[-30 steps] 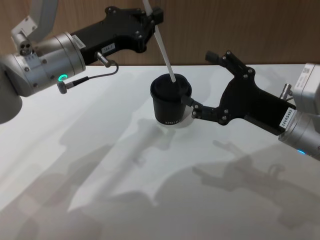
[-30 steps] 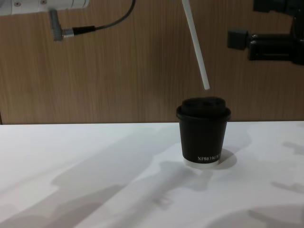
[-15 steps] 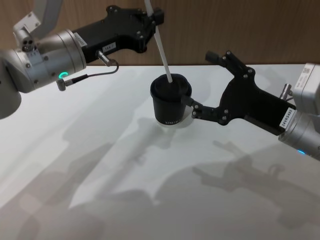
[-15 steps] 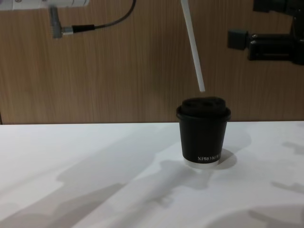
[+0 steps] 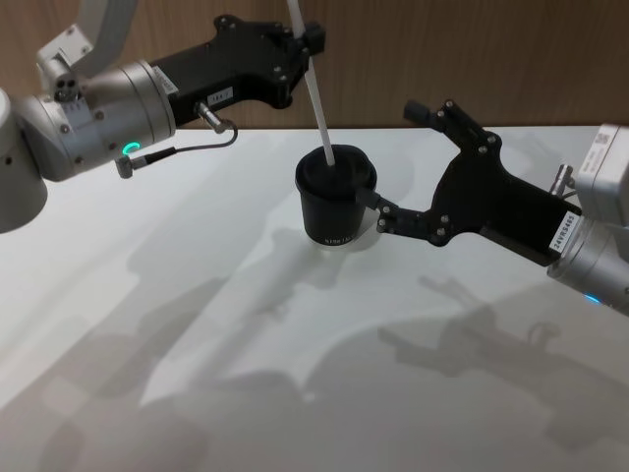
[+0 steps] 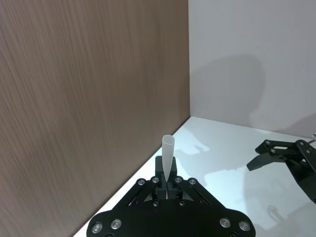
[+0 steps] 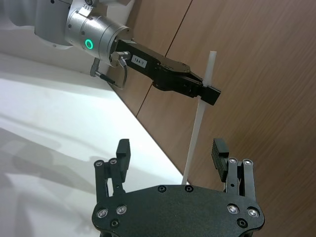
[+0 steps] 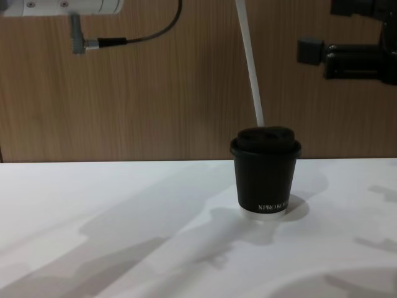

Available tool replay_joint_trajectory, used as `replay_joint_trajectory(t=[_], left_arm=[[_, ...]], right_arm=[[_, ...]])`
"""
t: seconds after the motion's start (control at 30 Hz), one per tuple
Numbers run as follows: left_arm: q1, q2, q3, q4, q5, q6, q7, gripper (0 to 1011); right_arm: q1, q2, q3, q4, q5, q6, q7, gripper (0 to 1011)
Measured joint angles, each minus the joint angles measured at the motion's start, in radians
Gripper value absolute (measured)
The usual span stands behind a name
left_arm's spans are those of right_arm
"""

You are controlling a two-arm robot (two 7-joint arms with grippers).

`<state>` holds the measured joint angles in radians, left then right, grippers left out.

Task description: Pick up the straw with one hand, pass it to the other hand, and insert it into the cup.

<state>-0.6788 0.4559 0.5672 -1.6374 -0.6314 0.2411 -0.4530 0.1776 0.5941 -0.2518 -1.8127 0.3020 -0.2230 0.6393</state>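
The white straw [image 5: 316, 93] hangs nearly upright, gripped near its top by my left gripper [image 5: 303, 41], which is shut on it. In the chest view the straw's [image 8: 250, 68] lower end meets the domed lid of the black cup [image 8: 265, 175], slightly left of the lid's centre. The cup [image 5: 334, 208] stands upright on the white table. My right gripper [image 5: 396, 160] is open just right of the cup, one finger beside its wall and one farther back. The right wrist view shows the straw [image 7: 199, 126] rising between that gripper's [image 7: 171, 153] spread fingers.
The white table [image 5: 197, 324] lies bare in front of and left of the cup. A wooden wall [image 8: 155, 93] closes the back edge. A black cable [image 5: 187, 147] loops under the left wrist.
The left gripper has brought the straw down and slightly left, so its lower end went from above the lid's right side to the lid's top. The right gripper and the cup stayed still.
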Motion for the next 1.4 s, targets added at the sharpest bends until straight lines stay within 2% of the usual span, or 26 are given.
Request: replay_joint_trajectory(t=[0.93, 1.4], left_arm=[[0.000, -0.016, -0.004, 0.012, 0.053, 0.009, 0.008, 7], [-0.001, -0.019, -0.010, 0.020, 0.056, 0.022, 0.001, 7]], right_arm=[[0.000, 0.000, 0.000, 0.000, 0.000, 0.000, 0.000, 1001], [0.000, 0.000, 0.000, 0.000, 0.000, 0.000, 0.000, 1001]])
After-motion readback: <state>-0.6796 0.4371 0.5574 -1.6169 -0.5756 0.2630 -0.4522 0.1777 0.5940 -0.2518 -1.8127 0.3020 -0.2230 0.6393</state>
